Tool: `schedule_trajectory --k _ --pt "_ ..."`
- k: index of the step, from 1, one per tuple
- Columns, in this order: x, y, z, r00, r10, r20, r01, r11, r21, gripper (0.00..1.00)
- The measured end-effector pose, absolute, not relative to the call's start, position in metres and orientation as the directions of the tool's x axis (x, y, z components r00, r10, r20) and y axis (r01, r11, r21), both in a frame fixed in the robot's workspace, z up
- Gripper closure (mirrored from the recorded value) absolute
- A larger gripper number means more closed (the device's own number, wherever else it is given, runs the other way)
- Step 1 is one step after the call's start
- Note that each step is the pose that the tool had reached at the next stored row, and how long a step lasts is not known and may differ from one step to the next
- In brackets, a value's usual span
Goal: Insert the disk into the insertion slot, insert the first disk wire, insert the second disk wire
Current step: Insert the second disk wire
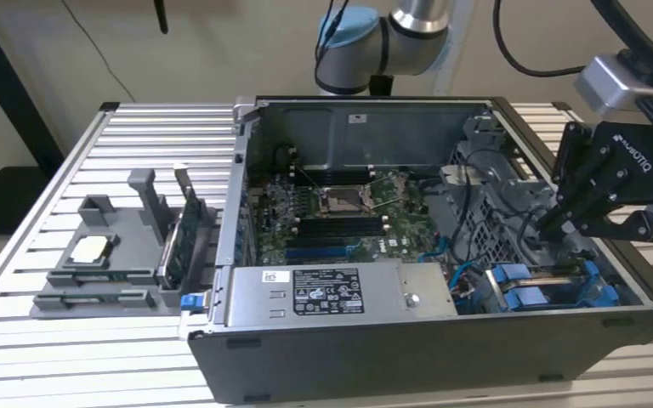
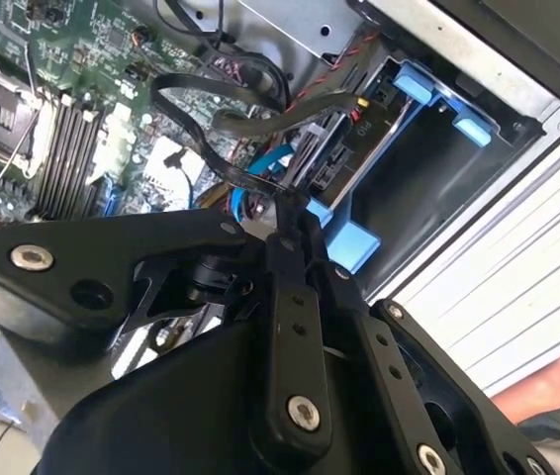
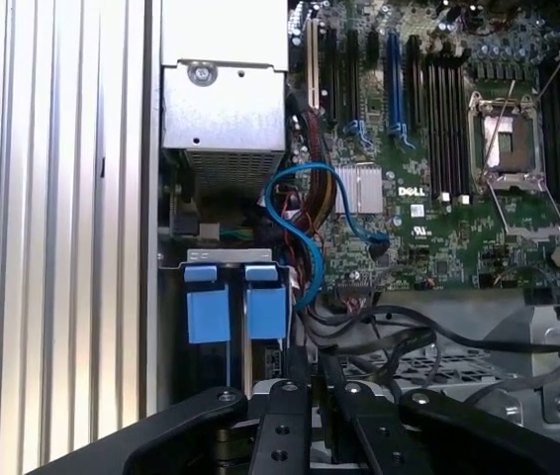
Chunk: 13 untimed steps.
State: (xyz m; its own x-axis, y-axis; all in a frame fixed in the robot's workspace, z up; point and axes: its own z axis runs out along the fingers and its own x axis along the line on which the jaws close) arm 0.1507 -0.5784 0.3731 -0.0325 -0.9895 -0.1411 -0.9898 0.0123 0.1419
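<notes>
Exterior view takes in the whole setup: slatted metal table (image 1: 31, 340), open PC case (image 1: 417, 357) lying on it, and a grey parts tray (image 1: 99, 293) toward that view's left, well apart from the gripper (image 1: 570, 228). The gripper reaches down into the case at that view's right end, above the blue carriers.

Both wrist views look into the case interior instead. First wrist view: grey power-supply box (image 3: 226, 109), green motherboard (image 3: 438, 198) w/ empty CPU socket, a looping blue cable (image 3: 305, 223) between them, and two blue carrier tabs (image 3: 206, 307) side by side.

Second wrist view alone shows the insertion slot (image 2: 438, 168), dark, at the case corner, w/ the disk (image 2: 364, 134) in its blue frame sitting inside it, connector end toward the gripper. Loose cables cross in front of the disk.

Fingers (image 2: 290, 257) are drawn together, pinching the end of a flat black wire (image 2: 206, 148), tips just beside the disk's connector end.
</notes>
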Motion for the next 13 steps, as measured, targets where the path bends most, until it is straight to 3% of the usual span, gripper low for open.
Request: schedule_trajectory --k 13 --pt "0.1486 -0.5785 0.3627 -0.030 -0.990 -0.139 -0.992 0.013 0.126 0.84"
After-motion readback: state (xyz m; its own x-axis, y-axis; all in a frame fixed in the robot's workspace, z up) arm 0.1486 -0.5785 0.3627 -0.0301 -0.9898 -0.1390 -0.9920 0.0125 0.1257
